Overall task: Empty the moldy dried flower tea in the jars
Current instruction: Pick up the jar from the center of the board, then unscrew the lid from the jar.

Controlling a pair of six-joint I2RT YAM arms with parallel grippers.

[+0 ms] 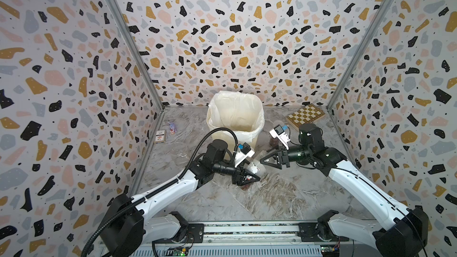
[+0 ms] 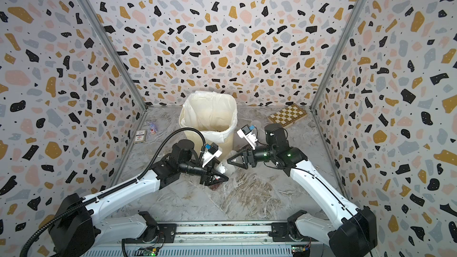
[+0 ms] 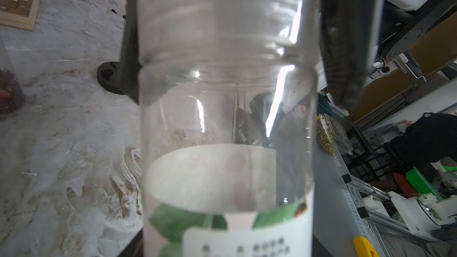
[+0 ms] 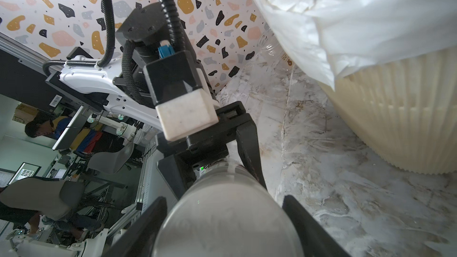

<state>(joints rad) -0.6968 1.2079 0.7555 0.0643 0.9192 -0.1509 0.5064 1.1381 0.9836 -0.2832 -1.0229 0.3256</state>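
- The left arm (image 1: pixel 168 189) reaches from the table's (image 1: pixel 247 201) near edge toward its middle. The forearm is low and the left gripper (image 1: pixel 256 175) points right.
- Its jaws are clamped on the threaded neck end of the labelled jar (image 3: pixel 227 119), which lies on its side above the middle of the table.
- The right arm (image 1: pixel 351 176) comes in from the near right with its elbow raised. The right gripper (image 4: pixel 223 199) points left at that same jar.
- Its jaws flank the jar's label end; I cannot tell whether they press on it.
- There are two arms and three jars.
- A second jar, the clear jar (image 1: pixel 179 149), stands near the table's left edge, beside the bin (image 1: pixel 220 139).
- The third jar (image 3: pixel 8 90) stands right of the bin, behind the right gripper, and holds the dried flower tea (image 1: pixel 273 142).
- There is one bin at the far edge.
- One chessboard (image 1: pixel 305 117) lies in the far right corner.
- One card box (image 1: pixel 159 136) lies by the left edge.
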